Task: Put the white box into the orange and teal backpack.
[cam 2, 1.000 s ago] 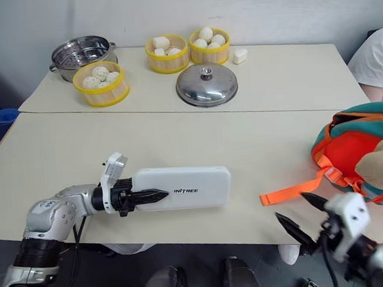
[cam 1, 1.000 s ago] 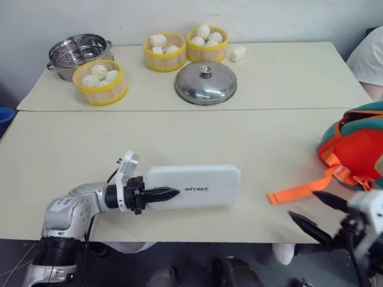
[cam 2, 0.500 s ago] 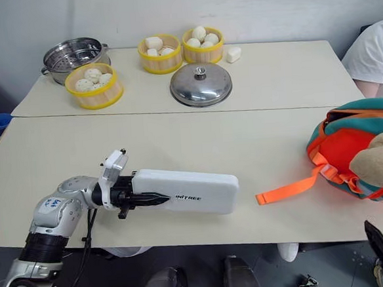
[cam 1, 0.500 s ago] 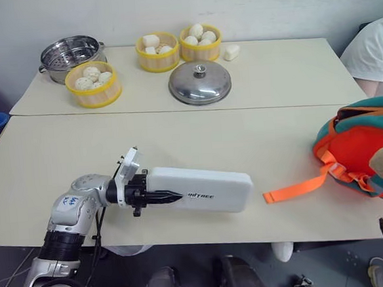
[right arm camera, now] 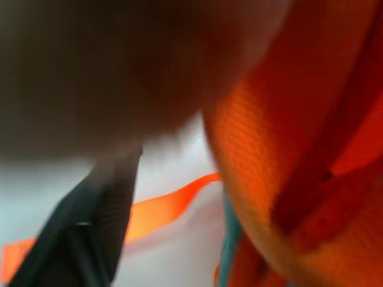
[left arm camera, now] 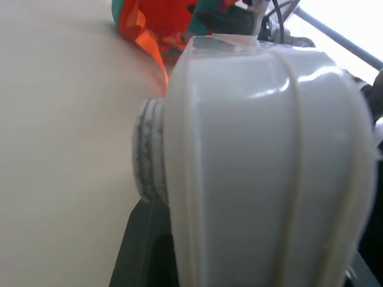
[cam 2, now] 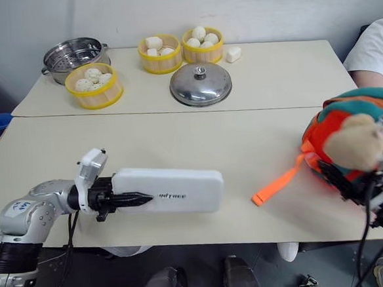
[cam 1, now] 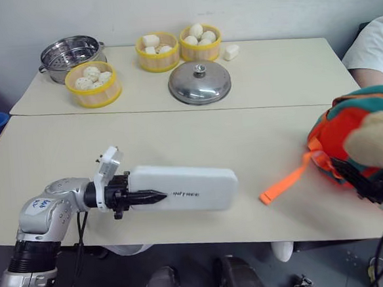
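The left gripper (cam 1: 146, 197) is closed on one short end of the white box (cam 1: 181, 187), one black finger lying over the top face and pointing along it toward the lettering. The jaws stand only as far apart as the box is thick. The box sticks out level from the gripper, long side running toward the backpack, just above the near part of the front table (cam 1: 61, 152); whether its far end touches the tabletop cannot be told. In the left wrist view the box's rounded end (left arm camera: 263, 155) sits close between the fingers, with the backpack's orange beyond it.

The right gripper (cam 1: 362, 181) is at the backpack (cam 1: 339, 133), its black fingers pressed against the orange front panel below the tan plush toy (cam 1: 373, 142). The right wrist view shows one dark finger (right arm camera: 99, 224) beside orange fabric, but how wide the jaws stand, and whether they have any cloth between them, cannot be told. The backpack stands at the right edge of the front table, well apart from the box, with one orange strap (cam 1: 286, 179) trailing across the tabletop toward the box without reaching it.

On the rear table (cam 1: 285, 71) stand a steel steamer pot (cam 1: 70, 55), three yellow baskets of buns (cam 1: 93, 83), a steel lid (cam 1: 200, 84) and one loose bun (cam 1: 232, 52). A person's white sleeve (cam 1: 377, 48) shows at the right edge.
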Available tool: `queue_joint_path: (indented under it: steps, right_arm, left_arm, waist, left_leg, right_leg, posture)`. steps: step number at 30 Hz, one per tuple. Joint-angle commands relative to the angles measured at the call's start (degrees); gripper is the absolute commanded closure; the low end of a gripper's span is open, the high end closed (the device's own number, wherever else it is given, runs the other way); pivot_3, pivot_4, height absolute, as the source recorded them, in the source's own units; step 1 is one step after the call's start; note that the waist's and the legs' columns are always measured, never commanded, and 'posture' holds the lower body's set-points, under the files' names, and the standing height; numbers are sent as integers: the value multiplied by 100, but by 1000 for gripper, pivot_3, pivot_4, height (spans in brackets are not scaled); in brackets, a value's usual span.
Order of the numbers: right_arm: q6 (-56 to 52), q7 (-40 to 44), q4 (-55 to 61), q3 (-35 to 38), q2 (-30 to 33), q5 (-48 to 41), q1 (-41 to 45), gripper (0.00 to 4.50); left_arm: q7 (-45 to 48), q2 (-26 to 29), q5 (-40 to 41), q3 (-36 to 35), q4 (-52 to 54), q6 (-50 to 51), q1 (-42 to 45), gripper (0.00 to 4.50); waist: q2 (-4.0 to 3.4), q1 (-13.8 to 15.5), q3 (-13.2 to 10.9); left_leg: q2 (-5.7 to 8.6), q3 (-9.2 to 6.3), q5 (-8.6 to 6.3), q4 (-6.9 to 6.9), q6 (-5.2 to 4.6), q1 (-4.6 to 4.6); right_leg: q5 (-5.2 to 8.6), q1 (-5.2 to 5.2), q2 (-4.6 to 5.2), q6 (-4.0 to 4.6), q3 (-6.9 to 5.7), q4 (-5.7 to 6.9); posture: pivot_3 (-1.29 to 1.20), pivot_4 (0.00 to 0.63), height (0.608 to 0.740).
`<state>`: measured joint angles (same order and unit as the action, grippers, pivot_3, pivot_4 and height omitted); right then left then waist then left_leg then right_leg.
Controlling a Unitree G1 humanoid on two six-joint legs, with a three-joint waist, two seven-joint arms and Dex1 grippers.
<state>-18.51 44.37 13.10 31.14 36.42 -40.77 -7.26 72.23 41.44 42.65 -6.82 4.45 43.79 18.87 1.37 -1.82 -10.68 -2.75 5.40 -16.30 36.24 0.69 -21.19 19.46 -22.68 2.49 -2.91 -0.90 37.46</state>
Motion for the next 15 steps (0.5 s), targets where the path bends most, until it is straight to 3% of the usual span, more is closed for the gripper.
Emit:
queue_joint_path:
  steps: [1,7,12,15]
  right_arm:
    - [159,50,78,-481,-76,195,416,2656]
    - [169,87,584,-1422,-512,249,1044,4423]
    - [-922,-298,1448,-2288,-989,-890,2125,4488]
    - [-1777,-400,1978,-2481,-799,-1890,2358,4488]
  left_arm:
    - [-276,-19,304,-481,111,58,-23,3277]
    - [-616,8,587,-879,-130,468,123,3277]
    - [-625,228,363,-1127,-822,295,117,3277]
    - [-680,344,381,-1269,-1060,340,43,3277]
  waist:
    - [0,-4,0]
    - [3,-4,-2]
    - [5,-149,-5]
    - [8,-138,-7]
  left_leg:
    - [2,1,0,1,0,0]
    - [0,2,0,-1,3,-4]
    - [-2,5,4,2,10,1]
    - [-5,-1,8,-9,18,-4]
  right_leg:
    - [-1,0,2,-2,2,0]
    - [-2,-5,1,-4,0,0]
    - [-2,-10,3,-3,3,18]
    - [4,-25,3,9,-5,26]
  posture:
    - [0,150,740]
    - [0,150,740]
    - [0,150,740]
    - [0,150,740]
